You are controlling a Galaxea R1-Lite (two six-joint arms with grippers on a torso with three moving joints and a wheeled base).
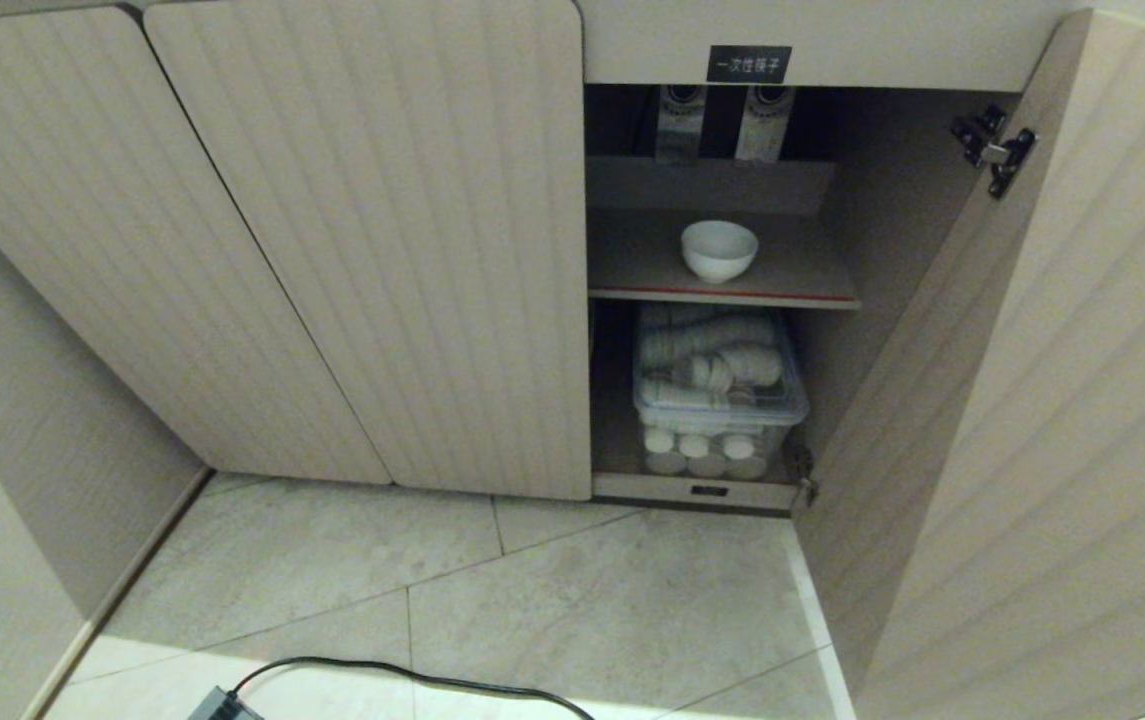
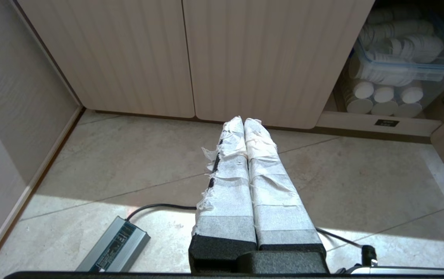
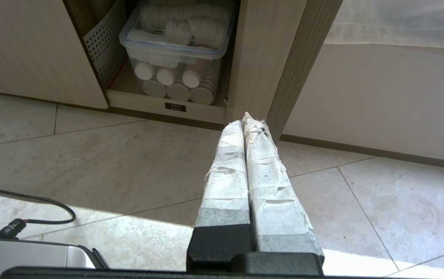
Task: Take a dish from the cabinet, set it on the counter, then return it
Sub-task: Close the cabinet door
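The dish (image 1: 719,249) sits alone on the red-edged upper shelf (image 1: 812,280) of the open cabinet (image 1: 382,250), untouched. The left gripper (image 2: 244,122) and right gripper (image 3: 249,120) hang low over the floor, fingers pressed together and empty. The fetch has yet to begin; the next move likely calls for a raised, opened gripper.

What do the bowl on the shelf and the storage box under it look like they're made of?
The dish looks like glazed white ceramic: smooth, with a soft sheen on its curved side. The storage box seems to be clear plastic with a bluish rim; the white cups inside show through its walls.
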